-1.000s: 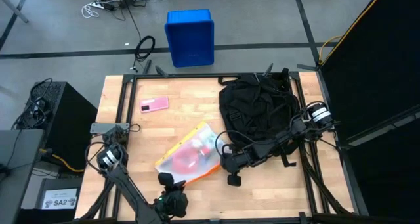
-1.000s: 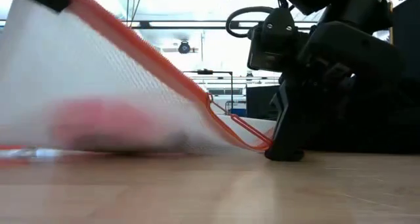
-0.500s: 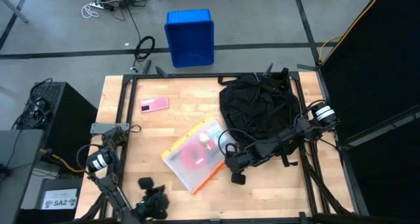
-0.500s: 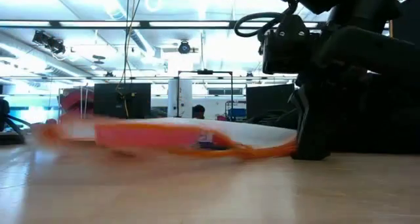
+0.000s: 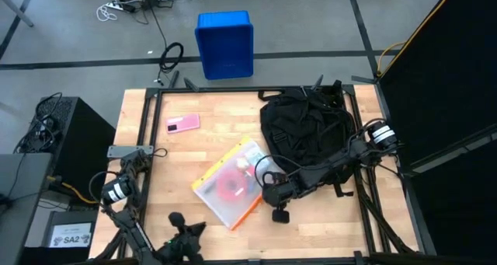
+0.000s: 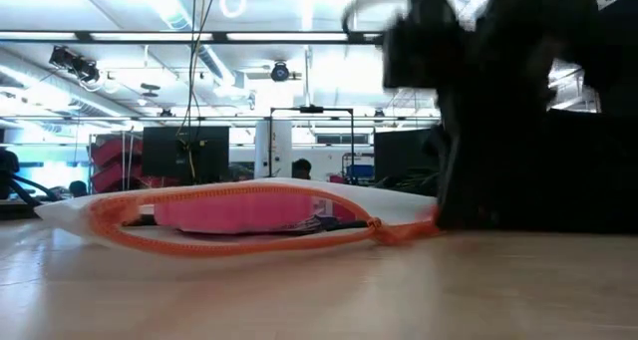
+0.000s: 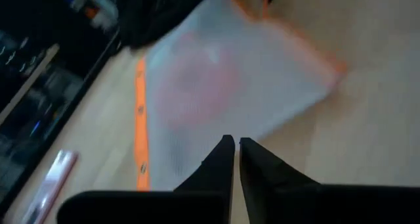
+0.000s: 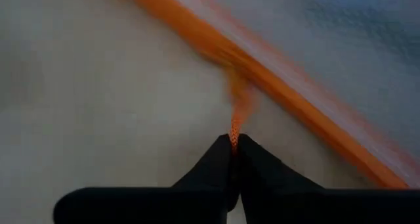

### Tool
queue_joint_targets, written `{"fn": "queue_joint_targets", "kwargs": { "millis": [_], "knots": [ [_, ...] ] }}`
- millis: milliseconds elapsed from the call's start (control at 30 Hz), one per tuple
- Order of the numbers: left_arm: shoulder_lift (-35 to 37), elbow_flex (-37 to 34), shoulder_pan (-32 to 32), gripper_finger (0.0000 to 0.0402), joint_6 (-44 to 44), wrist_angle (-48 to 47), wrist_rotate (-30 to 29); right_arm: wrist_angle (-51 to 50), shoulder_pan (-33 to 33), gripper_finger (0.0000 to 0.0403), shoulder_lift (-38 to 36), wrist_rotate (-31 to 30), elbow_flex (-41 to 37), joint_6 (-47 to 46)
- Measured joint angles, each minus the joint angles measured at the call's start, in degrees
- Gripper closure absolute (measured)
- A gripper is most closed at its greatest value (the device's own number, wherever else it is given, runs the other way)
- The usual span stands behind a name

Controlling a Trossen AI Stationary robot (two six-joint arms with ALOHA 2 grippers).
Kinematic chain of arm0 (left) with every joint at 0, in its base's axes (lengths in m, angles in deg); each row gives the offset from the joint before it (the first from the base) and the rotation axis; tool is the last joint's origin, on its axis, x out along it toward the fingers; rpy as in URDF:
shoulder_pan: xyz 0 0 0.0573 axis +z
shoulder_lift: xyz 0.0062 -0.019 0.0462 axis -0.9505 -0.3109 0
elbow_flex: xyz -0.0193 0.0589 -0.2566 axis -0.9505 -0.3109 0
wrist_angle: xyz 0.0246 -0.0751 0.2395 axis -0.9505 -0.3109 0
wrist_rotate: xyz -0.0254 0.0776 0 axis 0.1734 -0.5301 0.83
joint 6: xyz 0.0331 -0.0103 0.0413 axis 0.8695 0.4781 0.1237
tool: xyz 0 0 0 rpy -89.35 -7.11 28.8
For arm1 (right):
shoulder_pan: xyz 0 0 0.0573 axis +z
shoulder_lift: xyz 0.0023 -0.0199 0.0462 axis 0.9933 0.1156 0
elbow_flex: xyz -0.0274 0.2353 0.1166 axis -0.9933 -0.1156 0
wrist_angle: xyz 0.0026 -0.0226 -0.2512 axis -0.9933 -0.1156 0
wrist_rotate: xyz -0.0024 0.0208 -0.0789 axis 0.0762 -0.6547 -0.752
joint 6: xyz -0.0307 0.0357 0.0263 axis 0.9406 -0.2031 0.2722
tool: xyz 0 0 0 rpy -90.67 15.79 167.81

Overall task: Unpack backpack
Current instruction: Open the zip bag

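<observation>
The clear pouch (image 5: 230, 183) now lies flat just beside the backpack (image 5: 304, 129), no longer lifted, as the right gripper (image 8: 233, 142) pinches its orange cord (image 8: 236, 109) and the left gripper (image 7: 234, 145), pressed together and empty, has drawn back, so one item looks unpacked.

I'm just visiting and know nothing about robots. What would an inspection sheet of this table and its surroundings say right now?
Surface: wooden table in a black frame.
Job's things: black backpack at the far right; clear orange-edged pouch lying flat mid-table.
Clutter: pink flat item at the far left.
Grippers: right gripper shut on the pouch's orange pull cord; left gripper at the near edge, shut, empty.
Cables: loose cables on the floor.
Surroundings: blue crate beyond the table; black box at left.
</observation>
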Motion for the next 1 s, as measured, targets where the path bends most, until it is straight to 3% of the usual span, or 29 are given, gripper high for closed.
{"fn": "queue_joint_targets", "kwargs": {
  "millis": [167,467,700,1000],
  "knots": [
    [0.0,4.7,4.2,0.0362,13.7,7.2,-4.8,0.1,0.8,0.0402,-0.1,1.6,4.8,2.4],
    [-0.6,3.1,15.7,0.0241,43.1,34.8,-0.3,0.4,1.5,0.0402,-0.3,1.4,11.1,7.3],
    [-0.6,2.1,20.5,0.0193,46.5,38.9,1.2,-0.3,1.6,0.0402,-0.3,1.5,11.3,8.1],
    [-0.5,2.1,23.0,0.0188,53.3,45.8,1.4,-0.1,1.6,0.0403,-0.3,1.6,11.3,8.5]
  ]
}}
